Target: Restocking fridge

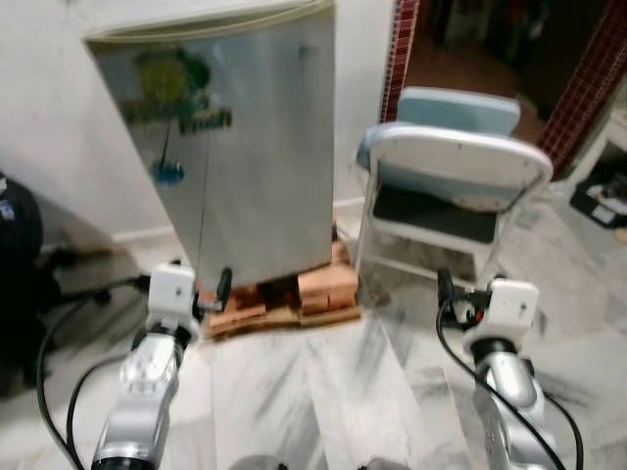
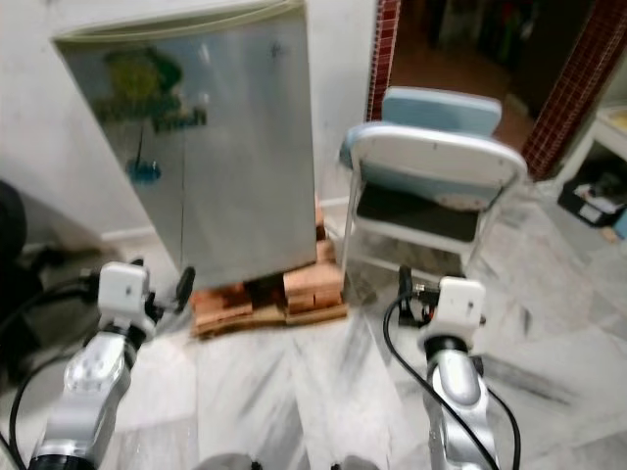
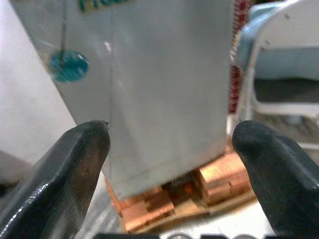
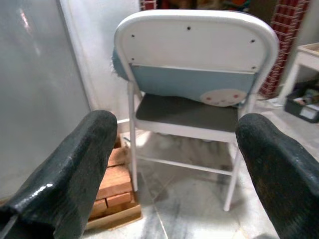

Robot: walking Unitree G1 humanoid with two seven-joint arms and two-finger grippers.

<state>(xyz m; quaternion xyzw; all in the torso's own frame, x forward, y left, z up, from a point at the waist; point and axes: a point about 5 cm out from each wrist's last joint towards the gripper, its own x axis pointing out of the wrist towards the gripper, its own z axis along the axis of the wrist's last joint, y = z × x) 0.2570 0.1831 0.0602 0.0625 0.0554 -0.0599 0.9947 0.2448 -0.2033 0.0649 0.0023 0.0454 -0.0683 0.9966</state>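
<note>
One small silver fridge (image 1: 230, 147) is the biggest thing here. It stands at about 11 o'clock from the middle of the head view, close to a white wall (image 1: 44, 108). Its door is shut. A green and yellow sticker (image 1: 176, 93) is on the door, with a little blue dot below it. The fridge sits on a low stack of red bricks and wood (image 1: 294, 299), and it looks tilted.

Next in size is a white folding chair (image 1: 456, 191) at 2 o'clock, just beside the fridge. It has its back to the robot and a dark seat, and something pale blue lies on it. The floor (image 1: 323, 392) is grey and white marble. A black office chair (image 1: 20, 255) is at 9 o'clock, partly cut off by the edge.

Both silver arms reach forward, low down. The left claw (image 3: 169, 149) is at 8 o'clock, near the bottom corner of the fridge but not touching it. Its two black fingers (image 3: 65, 169) are wide apart and hold nothing. The right claw (image 4: 174, 149) is at 4 o'clock, facing the white chair. Its fingers (image 4: 70, 169) are wide apart too, with nothing between them.
</note>
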